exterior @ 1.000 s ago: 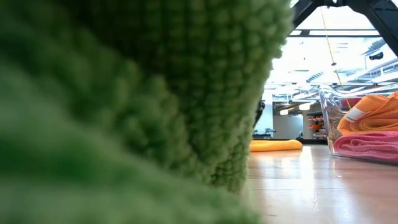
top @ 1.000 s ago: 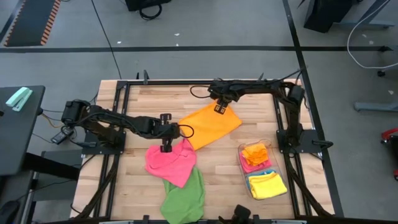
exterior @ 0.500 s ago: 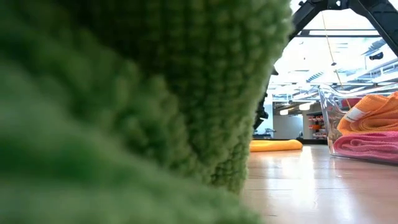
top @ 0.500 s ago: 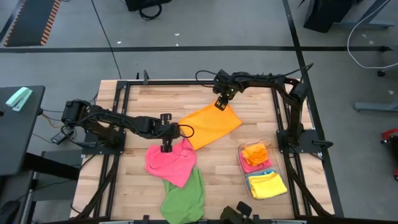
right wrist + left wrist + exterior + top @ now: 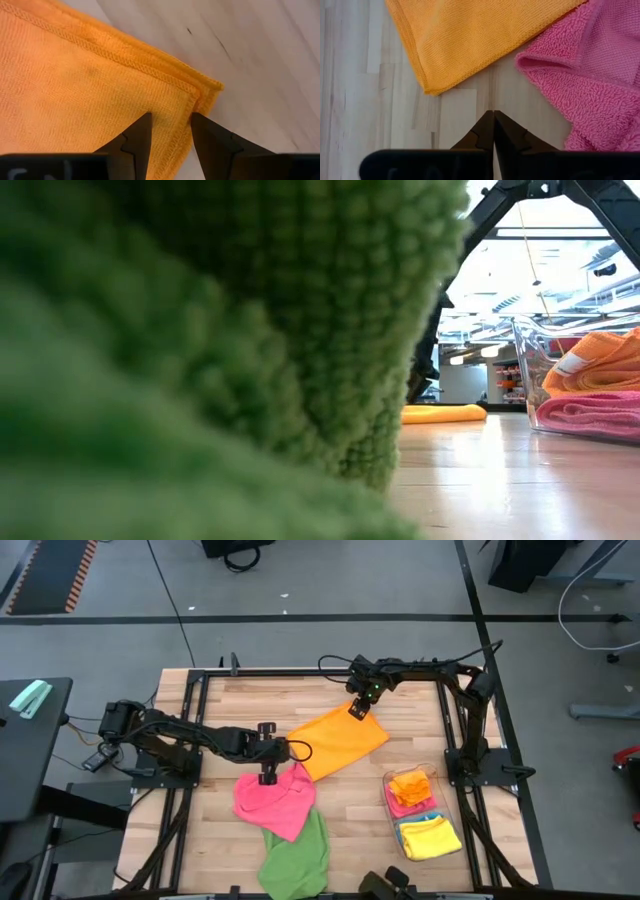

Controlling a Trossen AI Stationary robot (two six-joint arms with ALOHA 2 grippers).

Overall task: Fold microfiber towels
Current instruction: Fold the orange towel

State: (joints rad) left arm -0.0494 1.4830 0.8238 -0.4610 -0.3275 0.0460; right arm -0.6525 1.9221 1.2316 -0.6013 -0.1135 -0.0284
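Orange towel [image 5: 338, 741], folded, lies flat mid-table; your right gripper [image 5: 357, 708] stands over its far corner, fingers [image 5: 137, 137] parted astride the doubled hem, nothing lifted. Your left gripper [image 5: 267, 775] hovers just off the left corner of that towel, between it and the crumpled pink towel [image 5: 274, 802], fingers [image 5: 482, 131] pressed together on nothing. Green towel [image 5: 297, 856] lies at the table's front edge, partly under the pink one. Clear bin [image 5: 386, 802] on your right holds folded orange, pink and yellow towels.
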